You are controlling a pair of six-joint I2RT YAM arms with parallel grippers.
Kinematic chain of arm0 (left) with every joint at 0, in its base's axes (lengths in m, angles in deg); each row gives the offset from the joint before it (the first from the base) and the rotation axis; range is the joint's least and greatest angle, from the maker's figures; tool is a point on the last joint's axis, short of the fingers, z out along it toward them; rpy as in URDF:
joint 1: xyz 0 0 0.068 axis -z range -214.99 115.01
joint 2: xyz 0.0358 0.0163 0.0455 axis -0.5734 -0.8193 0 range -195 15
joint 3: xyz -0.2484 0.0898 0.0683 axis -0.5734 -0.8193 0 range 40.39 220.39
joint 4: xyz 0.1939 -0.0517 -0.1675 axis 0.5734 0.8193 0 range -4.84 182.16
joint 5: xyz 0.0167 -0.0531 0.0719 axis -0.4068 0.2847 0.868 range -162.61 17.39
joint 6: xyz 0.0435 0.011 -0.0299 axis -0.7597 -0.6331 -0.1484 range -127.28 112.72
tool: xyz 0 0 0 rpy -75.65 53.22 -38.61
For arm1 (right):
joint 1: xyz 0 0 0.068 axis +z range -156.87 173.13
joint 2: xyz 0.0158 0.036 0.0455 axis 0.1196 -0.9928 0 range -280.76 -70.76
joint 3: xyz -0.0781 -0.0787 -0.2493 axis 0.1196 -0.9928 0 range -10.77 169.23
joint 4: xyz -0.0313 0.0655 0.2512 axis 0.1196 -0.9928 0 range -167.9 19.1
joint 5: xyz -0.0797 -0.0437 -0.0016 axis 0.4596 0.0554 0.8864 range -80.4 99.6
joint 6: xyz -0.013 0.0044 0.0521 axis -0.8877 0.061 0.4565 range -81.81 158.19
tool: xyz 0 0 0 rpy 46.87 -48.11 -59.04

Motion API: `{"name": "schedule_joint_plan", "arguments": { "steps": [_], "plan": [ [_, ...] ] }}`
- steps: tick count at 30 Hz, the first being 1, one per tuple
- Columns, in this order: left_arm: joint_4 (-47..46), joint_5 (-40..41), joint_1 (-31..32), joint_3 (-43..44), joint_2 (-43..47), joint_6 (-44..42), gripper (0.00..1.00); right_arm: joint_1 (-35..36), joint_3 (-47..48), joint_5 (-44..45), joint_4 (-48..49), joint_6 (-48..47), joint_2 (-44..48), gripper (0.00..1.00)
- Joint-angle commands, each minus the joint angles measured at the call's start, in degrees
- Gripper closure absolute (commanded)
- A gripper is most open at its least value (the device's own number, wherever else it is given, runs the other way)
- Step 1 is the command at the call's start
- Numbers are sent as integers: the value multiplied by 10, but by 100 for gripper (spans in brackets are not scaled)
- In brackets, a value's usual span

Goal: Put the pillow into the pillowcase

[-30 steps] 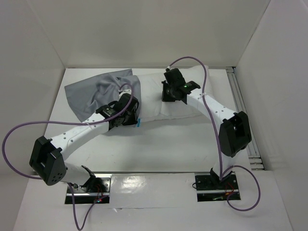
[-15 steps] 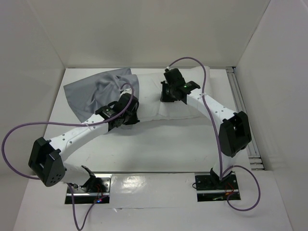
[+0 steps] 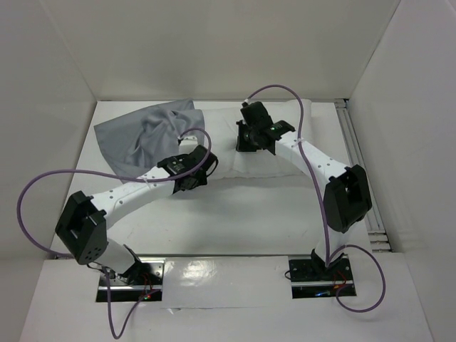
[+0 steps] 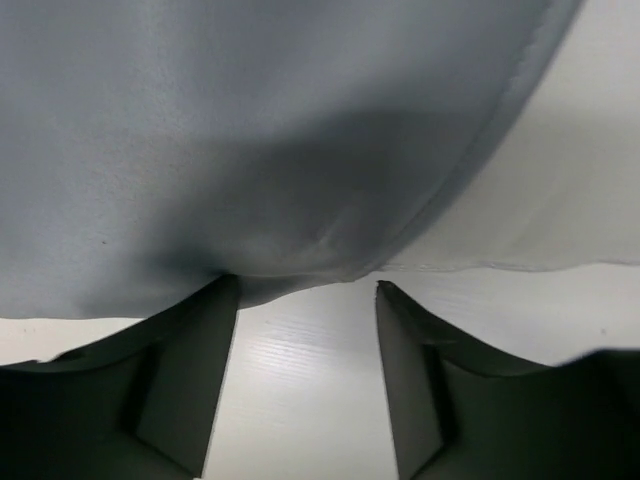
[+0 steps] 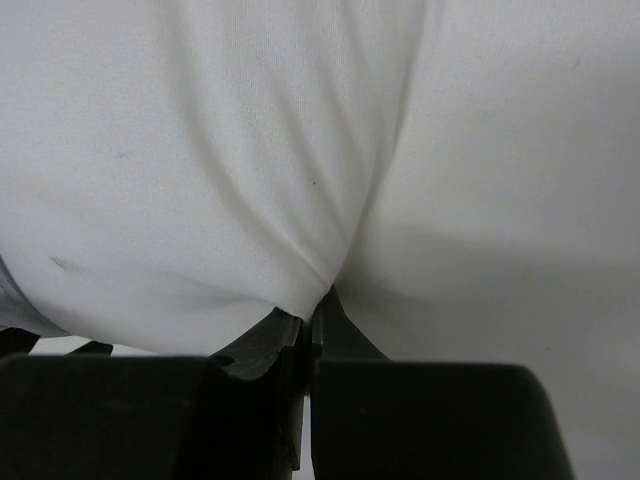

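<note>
Two soft things, overlapped at twelve o'clock.
The plump, yielding pillow (image 3: 246, 162) is pinched by a fold in the closed right gripper (image 5: 310, 320); the limp pillowcase (image 3: 135, 135), at ten o'clock, is best taken at its hem, where the left gripper (image 4: 308, 290) is spread.

Plain grey pillowcase (image 3: 135, 132), plain white pillow (image 5: 250, 150)
</note>
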Motion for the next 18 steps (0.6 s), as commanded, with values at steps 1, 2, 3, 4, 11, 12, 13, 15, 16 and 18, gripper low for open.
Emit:
{"name": "schedule_joint_plan", "arguments": {
  "steps": [1,2,3,4,11,12,13,15,16,18],
  "plan": [
    [17,49,1,22,-18,18,34,10,25,-10,24,19,-10,100],
    [17,49,1,27,-23,18,38,10,25,-10,24,19,-10,100],
    [24,56,1,34,-28,18,43,10,25,-10,19,19,-10,100],
    [24,56,1,34,-36,18,47,10,25,-10,19,19,-10,100],
    [39,28,7,64,-30,18,100,10,20,-15,19,19,-10,100],
    [31,17,7,72,-30,11,100,10,20,-15,26,19,-10,100],
    [9,-12,7,72,-30,-3,100,10,20,-23,32,24,-10,100],
    [-21,-46,14,95,-30,-19,100,10,15,-31,38,30,-10,100],
    [-42,-94,23,103,-30,-31,100,10,15,-38,46,36,-10,100],
    [-122,-182,37,125,-36,-69,100,10,9,-49,57,43,-15,100]
  ]
}}
